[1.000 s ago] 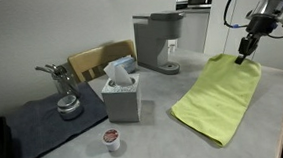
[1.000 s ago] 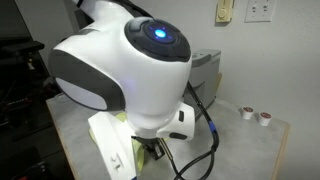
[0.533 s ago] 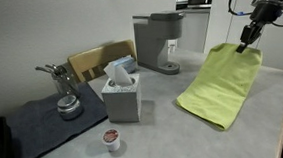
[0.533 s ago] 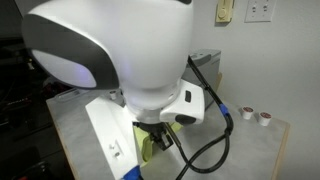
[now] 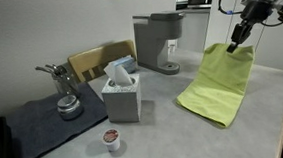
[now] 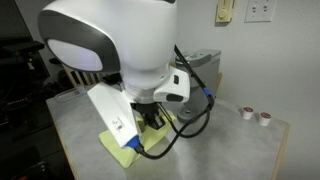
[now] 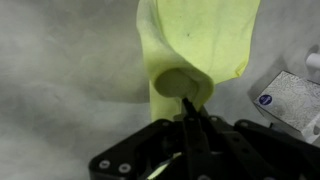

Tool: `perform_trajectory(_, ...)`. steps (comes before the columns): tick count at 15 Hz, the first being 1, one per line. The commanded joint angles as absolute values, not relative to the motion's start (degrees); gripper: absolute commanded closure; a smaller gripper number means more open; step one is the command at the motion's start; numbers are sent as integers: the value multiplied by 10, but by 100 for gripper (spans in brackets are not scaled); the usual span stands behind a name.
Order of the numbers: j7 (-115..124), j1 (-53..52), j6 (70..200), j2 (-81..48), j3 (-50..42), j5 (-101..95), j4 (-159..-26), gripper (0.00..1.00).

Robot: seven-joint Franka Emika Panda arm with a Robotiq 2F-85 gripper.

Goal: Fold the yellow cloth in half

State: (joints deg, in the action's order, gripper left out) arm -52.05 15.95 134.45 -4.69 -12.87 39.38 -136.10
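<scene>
One tissue box (image 5: 121,93), a coffee maker (image 5: 160,40) and a coffee pod (image 5: 111,138) stand well apart from the jaws. The jaws clamp the middle of an end edge of the yellow cloth (image 5: 220,82), which drapes lengthwise from them down onto the worktop (image 5: 165,127).

Room's lit pretty evenly from overhead, no hard sun anywhere. In an exterior view the tissue box (image 5: 122,95) and coffee maker (image 5: 159,43) throw only soft, short shadows on the table (image 5: 273,100). The yellow cloth (image 5: 220,83) reads bright and clean, but the gripper (image 5: 233,42) at the far right looks a bit smeary. In an exterior view the arm's white shell (image 6: 110,45) sits right up at the lens, soft and glary, and the left edge goes murky dark. Wrist view is low-res, with the gripper body along the bottom near black and out of focus.
</scene>
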Motion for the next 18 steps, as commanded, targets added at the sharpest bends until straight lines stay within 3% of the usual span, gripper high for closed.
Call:
perform_trajectory(1,-540,145,1326,-54,-108,428,-1364,99)
perform_trajectory(18,-600,112,1166,-183,-48,480,-1329,99)
